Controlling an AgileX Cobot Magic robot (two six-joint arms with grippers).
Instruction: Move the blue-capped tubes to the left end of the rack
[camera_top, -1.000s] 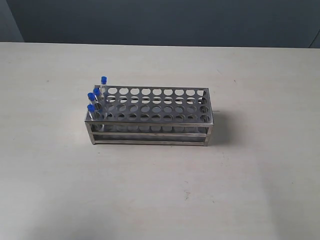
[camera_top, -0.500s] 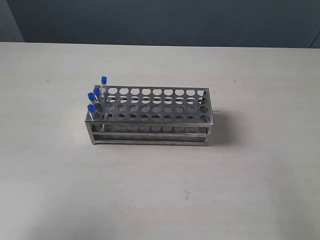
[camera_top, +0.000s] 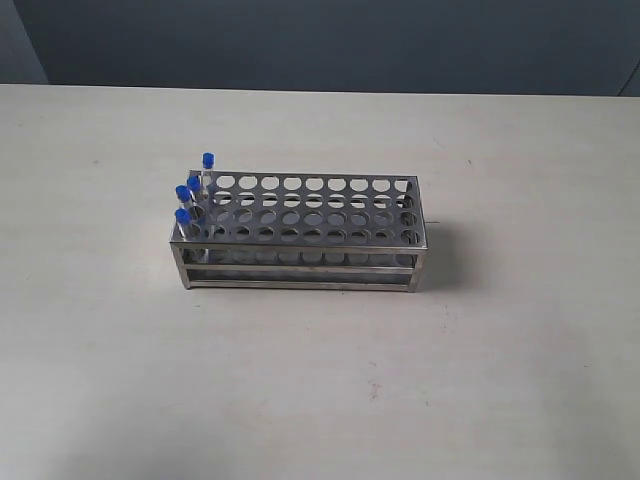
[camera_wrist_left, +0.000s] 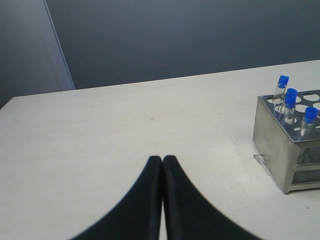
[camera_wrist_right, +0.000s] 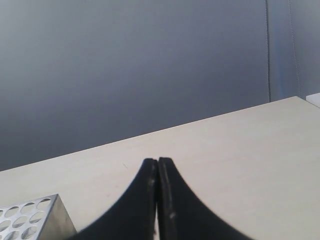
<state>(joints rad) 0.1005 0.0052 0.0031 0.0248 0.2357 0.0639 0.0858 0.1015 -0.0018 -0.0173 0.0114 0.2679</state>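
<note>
Jaws pinched tight, holding nothing, on left gripper (camera_wrist_left: 162, 159) and right gripper (camera_wrist_right: 158, 161); nothing's moved since before. Well clear of both, the rack (camera_top: 300, 269) holds four blue-capped tubes (camera_top: 193, 184) in its left-end holes.

Left gripper (camera_wrist_left: 162, 159), right gripper (camera_wrist_right: 157, 161): fingers (camera_wrist_left: 146, 197) together

Shiny steel rectangular test-tube rack (camera_top: 300, 268), perforated top plate, open sides, centre of frame, long side facing front. Four slim clear blue-capped tubes (camera_top: 193, 184) standing in leftmost holes, caps above plate.
</note>
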